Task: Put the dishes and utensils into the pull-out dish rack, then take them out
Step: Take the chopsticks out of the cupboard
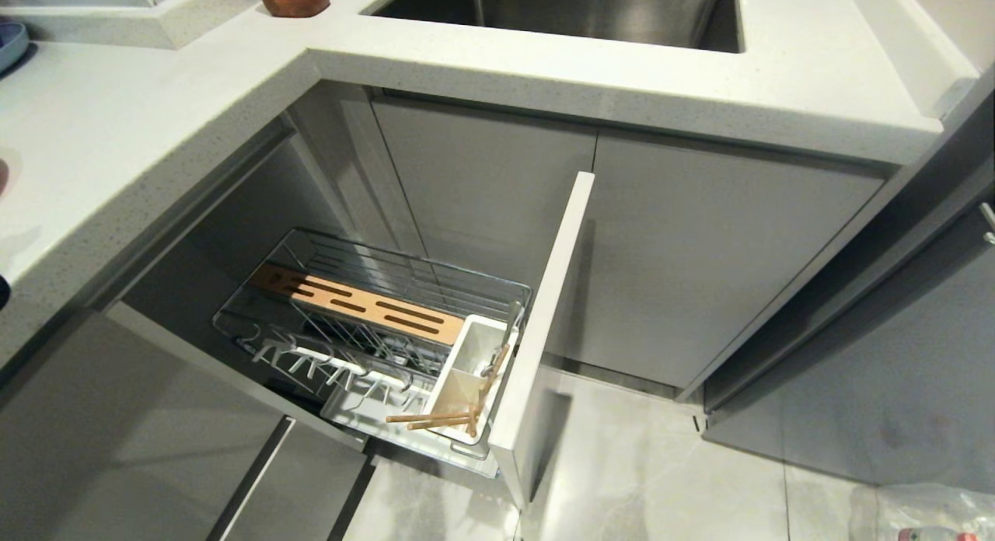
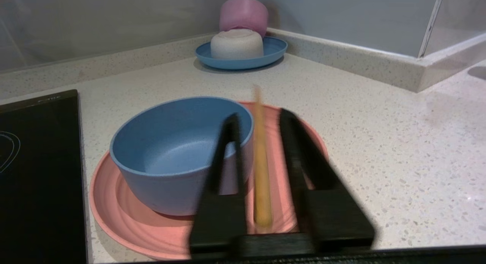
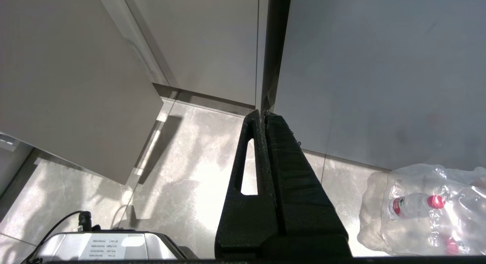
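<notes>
Hovering low over a pink plate (image 2: 114, 218) on the speckled counter (image 2: 379, 142) with the left gripper (image 2: 259, 116), fingers parted. Showing one wooden chopstick (image 2: 262, 173) between those fingers, blurred, lengthwise above the plate, with a sliver of gap on either side, so released rather than pinched. Seeing a blue bowl (image 2: 163, 157) upright on the same plate, just beside the chopstick, one finger crossing in front of its rim. Noting a black hob (image 2: 38, 180) beside the plate, and at the back corner of the counter a blue dish (image 2: 273, 51) bearing an upturned white bowl (image 2: 236, 44), with a pink cup (image 2: 245, 13) just behind.

Hanging parked with the right gripper (image 3: 263, 114), fingers clenched together on nothing, pointed about level above the pale tiled floor (image 3: 182, 161) by the grey cabinet fronts, near a clear bag of bottles (image 3: 417, 207).

Looking from the head: dish rack (image 1: 435, 280) pulled out from under the counter corner, its pale front panel (image 1: 544, 315) standing clear of the cabinets, left of the sink (image 1: 583, 12). Holding a slotted brown strip (image 1: 365, 300) across the wires and a white caddy (image 1: 474, 354) against the front panel. Finding more chopsticks (image 1: 431, 420) at the caddy, some lying across its near end, one leaning inside. Neither arm in that view.
</notes>
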Tool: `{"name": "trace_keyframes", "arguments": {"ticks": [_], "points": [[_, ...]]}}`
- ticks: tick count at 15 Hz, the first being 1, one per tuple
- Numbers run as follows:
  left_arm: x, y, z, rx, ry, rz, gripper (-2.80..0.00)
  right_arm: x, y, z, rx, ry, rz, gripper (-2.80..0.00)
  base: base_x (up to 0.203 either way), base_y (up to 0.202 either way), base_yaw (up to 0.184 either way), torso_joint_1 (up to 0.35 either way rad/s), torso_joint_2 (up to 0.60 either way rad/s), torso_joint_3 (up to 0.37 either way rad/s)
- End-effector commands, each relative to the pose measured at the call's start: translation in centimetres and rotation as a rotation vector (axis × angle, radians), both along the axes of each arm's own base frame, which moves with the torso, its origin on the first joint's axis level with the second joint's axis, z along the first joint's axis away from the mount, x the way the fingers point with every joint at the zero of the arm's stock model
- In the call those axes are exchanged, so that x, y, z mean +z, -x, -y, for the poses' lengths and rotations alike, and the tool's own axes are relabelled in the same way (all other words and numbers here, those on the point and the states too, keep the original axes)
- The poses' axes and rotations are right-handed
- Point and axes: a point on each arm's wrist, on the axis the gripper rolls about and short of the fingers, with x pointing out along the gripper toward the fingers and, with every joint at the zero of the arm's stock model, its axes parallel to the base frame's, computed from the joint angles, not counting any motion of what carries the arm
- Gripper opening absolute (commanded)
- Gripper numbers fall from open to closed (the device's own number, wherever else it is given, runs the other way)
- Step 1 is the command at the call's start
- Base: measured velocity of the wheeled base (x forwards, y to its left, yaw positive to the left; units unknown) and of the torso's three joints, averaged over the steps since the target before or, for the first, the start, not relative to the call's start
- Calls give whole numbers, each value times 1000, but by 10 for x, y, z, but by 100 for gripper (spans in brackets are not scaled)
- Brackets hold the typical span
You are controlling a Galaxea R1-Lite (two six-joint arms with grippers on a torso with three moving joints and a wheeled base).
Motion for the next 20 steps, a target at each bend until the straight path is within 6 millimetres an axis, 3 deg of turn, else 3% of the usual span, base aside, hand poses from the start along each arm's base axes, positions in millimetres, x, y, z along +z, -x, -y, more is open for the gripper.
{"name": "trace_keyframes", "arguments": {"ticks": [1, 16, 17, 20], "points": [[0, -2, -1, 3, 4, -2, 0, 0, 0, 0, 0, 0, -2, -280, 0, 0, 0, 0, 0, 0], [16, 4, 1, 17, -33, 38, 0, 0, 0, 0, 0, 0, -2, -280, 0, 0, 0, 0, 0, 0], [17, 5, 1, 25, -43, 21, -280, 0, 0, 0, 0, 0, -2, -280, 0, 0, 0, 0, 0, 0], [34, 10, 3, 28, -65, 78, -280, 0, 0, 0, 0, 0, -2, -280, 0, 0, 0, 0, 0, 0]]}}
